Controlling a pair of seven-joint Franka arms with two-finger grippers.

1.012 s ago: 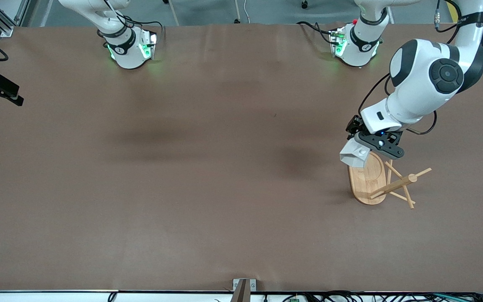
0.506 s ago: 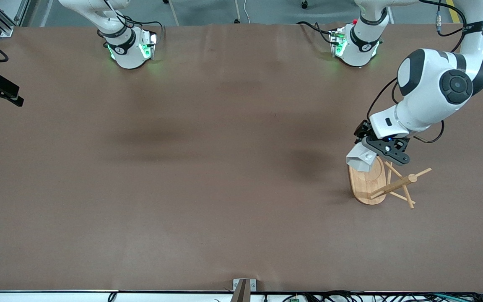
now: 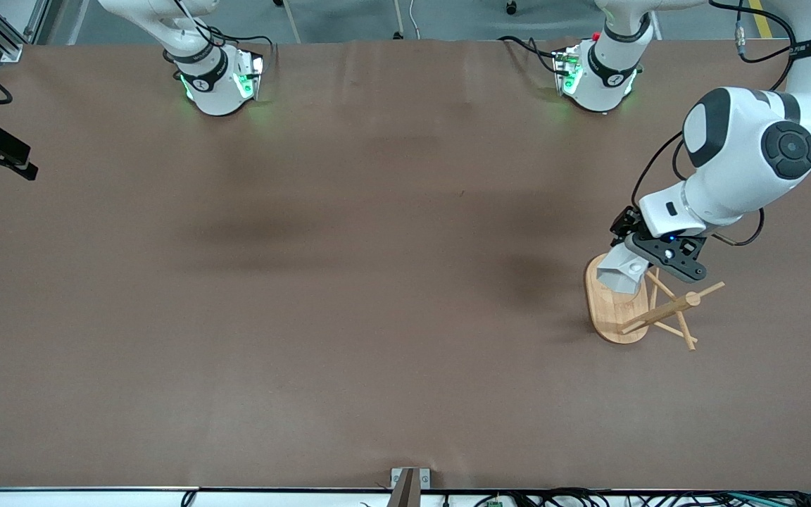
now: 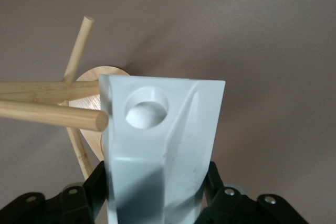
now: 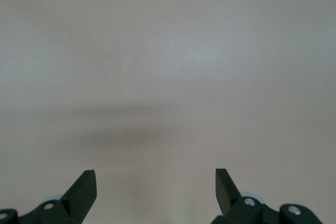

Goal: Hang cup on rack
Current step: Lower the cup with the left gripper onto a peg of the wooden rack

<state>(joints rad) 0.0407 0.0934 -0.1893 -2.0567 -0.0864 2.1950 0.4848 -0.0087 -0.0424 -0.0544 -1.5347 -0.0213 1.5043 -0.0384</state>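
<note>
Left gripper [image 3: 648, 257] clamped on cup [image 3: 624, 273], over rack [image 3: 629, 310] base near table's left-arm end. Handle hole just beside peg tip [image 4: 97, 120]. Step: threading; next needs hole aligned onto peg. Right gripper [image 5: 156, 184] open, waiting.

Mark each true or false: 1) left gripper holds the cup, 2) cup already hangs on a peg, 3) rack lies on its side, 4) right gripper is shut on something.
1) The left gripper holds the cup. True.
2) The cup already hangs on a peg. False: it is in the gripper, over the rack, with a peg tip beside the handle hole.
3) The rack lies on its side. False: it stands on its base.
4) The right gripper is shut on something. False: it is open and empty.
</note>
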